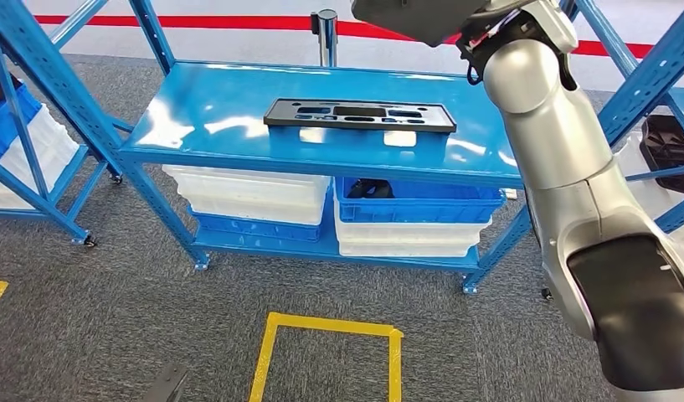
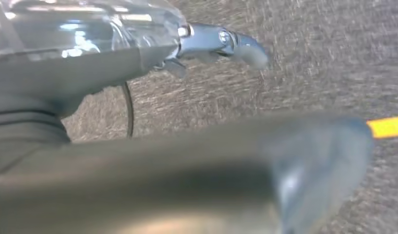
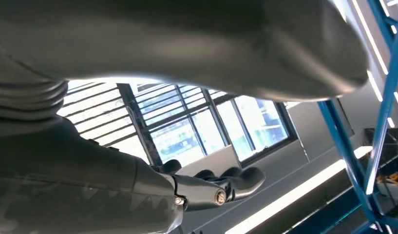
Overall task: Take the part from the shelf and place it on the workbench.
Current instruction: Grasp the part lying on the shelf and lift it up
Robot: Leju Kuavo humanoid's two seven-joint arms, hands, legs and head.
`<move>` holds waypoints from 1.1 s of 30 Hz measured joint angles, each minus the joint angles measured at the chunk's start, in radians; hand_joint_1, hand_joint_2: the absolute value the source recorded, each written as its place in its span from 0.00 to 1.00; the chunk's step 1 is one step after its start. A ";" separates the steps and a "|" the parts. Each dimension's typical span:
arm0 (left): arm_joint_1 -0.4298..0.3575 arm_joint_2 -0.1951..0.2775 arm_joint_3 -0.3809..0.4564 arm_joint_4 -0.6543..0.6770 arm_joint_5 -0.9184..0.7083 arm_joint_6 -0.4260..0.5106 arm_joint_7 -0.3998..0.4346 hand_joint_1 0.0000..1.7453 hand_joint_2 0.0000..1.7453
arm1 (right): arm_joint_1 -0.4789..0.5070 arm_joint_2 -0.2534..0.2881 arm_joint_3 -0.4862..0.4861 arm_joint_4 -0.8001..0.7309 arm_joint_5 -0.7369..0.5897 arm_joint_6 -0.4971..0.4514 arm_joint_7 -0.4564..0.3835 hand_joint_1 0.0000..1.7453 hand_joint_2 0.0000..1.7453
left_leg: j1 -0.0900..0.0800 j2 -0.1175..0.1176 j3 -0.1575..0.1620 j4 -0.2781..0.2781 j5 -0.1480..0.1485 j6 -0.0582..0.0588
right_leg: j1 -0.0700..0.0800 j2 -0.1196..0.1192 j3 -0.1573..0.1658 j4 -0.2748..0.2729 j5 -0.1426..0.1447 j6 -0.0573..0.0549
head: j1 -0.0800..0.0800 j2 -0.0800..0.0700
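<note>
Above the shelf (image 1: 321, 109), raised right robot hand (image 3: 206, 187), empty.

The silver right arm (image 1: 573, 167) leaves the head view's top edge, hiding its hand. A dark object (image 1: 370, 189) in the blue plastic crate (image 1: 418, 203) is too hidden to identify. The left hand (image 2: 138, 122) is blurred.

shelf top (image 1: 221, 109): open from front | obstacles: part (image 1: 359, 115) (flat, centre), blue uprights (image 1: 648, 79) flanking
</note>
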State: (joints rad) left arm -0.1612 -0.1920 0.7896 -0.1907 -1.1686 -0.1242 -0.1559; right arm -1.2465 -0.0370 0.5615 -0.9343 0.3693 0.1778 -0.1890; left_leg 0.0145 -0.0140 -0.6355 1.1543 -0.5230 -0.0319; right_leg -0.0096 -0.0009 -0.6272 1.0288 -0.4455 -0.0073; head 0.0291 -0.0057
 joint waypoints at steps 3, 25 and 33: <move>0.001 0.000 0.000 0.000 0.000 0.000 0.001 0.00 0.00 | 0.002 0.002 0.004 -0.001 -0.001 0.000 0.001 0.00 0.00 | 0.004 0.004 -0.098 0.161 -0.054 -0.006 | -0.002 0.001 0.016 0.000 -0.014 -0.006 | -0.010 0.000; 0.003 -0.001 0.001 0.003 -0.002 0.002 0.003 0.00 0.00 | 0.017 -0.013 0.016 -0.010 -0.002 0.000 0.002 0.00 0.00 | 0.004 -0.006 0.074 -0.099 -0.006 0.018 | 0.019 0.003 -0.083 0.021 0.057 0.015 | 0.024 0.000; 0.001 -0.003 0.000 0.003 -0.003 0.002 0.003 0.00 0.00 | 0.015 -0.009 0.020 -0.021 -0.003 0.001 0.001 0.00 0.00 | 0.002 0.004 -0.055 0.151 -0.057 -0.008 | 0.007 0.005 0.006 -0.002 0.000 -0.016 | -0.001 0.000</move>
State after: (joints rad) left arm -0.1602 -0.1946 0.7900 -0.1877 -1.1715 -0.1221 -0.1526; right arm -1.2318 -0.0463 0.5819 -0.9548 0.3666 0.1790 -0.1880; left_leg 0.0163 -0.0096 -0.6909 1.3056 -0.5804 -0.0402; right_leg -0.0027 0.0044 -0.6215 1.0265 -0.4457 -0.0229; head 0.0276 -0.0057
